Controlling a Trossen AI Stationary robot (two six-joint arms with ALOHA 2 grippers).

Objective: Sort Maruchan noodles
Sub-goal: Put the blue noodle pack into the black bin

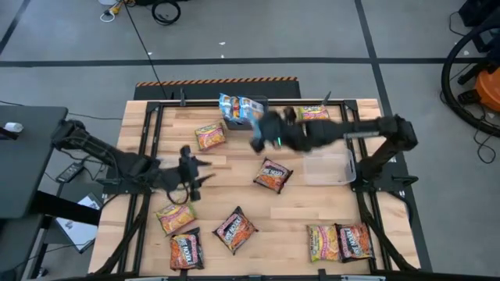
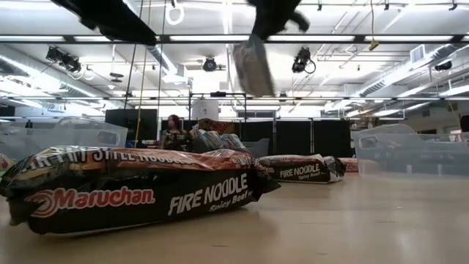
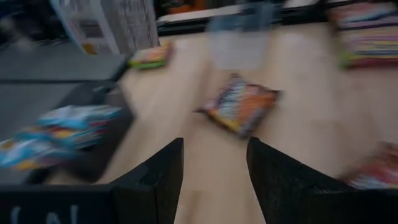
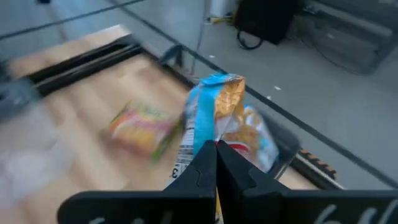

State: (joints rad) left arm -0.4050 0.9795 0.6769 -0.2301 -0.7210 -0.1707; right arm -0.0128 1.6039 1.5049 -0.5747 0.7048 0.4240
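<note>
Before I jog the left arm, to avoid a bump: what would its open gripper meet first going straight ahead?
Probably the dark-labelled packet mid-table; the left gripper points at it over bare wood, though depth is unclear.

- Packet [image 4: 214, 118] pinched in the right gripper [image 4: 216, 149]: blue and orange-gold, with a white panel of black print.
- Packets in the bin [image 1: 241, 107] just beyond that gripper: blue.
- Packet [image 1: 273, 175] below the right gripper: orange with a dark label.
- Packet [image 1: 210, 136] beyond the left gripper [image 1: 201, 172]: orange-yellow with green.
- Nearest packet [image 2: 132, 191] in the low view: black, red "Maruchan" logo, white "FIRE NOODLE" lettering.
- Table [image 1: 312, 207]: pale wood planks.
- Both grippers: black.
</note>
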